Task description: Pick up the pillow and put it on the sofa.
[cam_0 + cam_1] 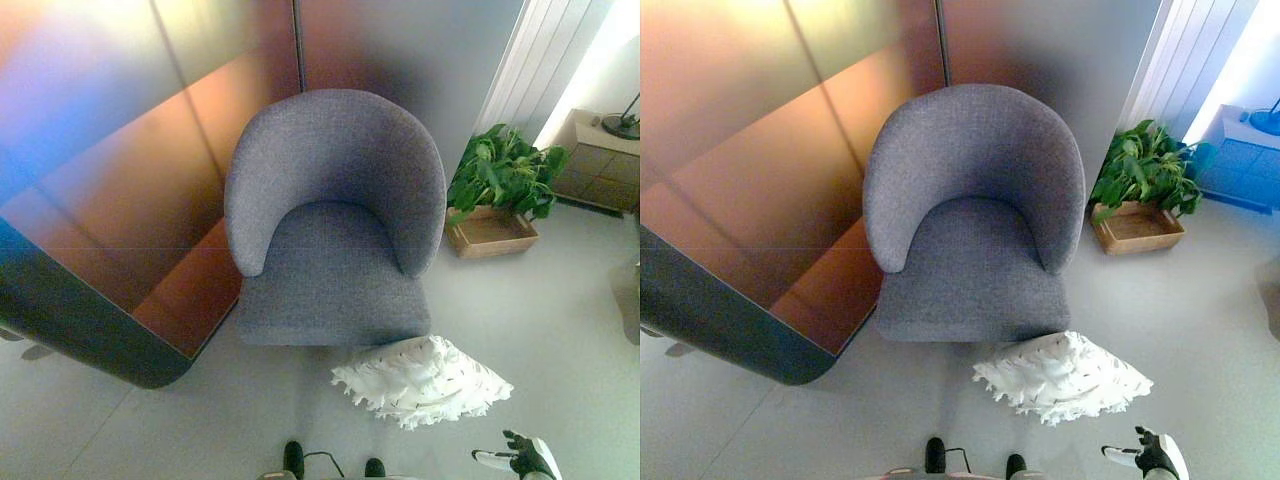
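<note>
A white fluffy pillow (pixel 422 380) lies on the floor just in front of the right front corner of a grey round-backed armchair (pixel 335 215). The armchair's seat (pixel 330 270) has nothing on it. My right hand (pixel 518 458) shows at the bottom right edge, low and to the right of the pillow, a short way from it, with its fingers spread open and holding nothing. It also shows in the right eye view (pixel 1148 455). My left hand is not in view.
A green plant in a wooden box (pixel 498 200) stands on the floor right of the armchair. A wooden cabinet (pixel 600 155) is at the far right. A dark glossy partition (pixel 110 250) runs along the left of the armchair.
</note>
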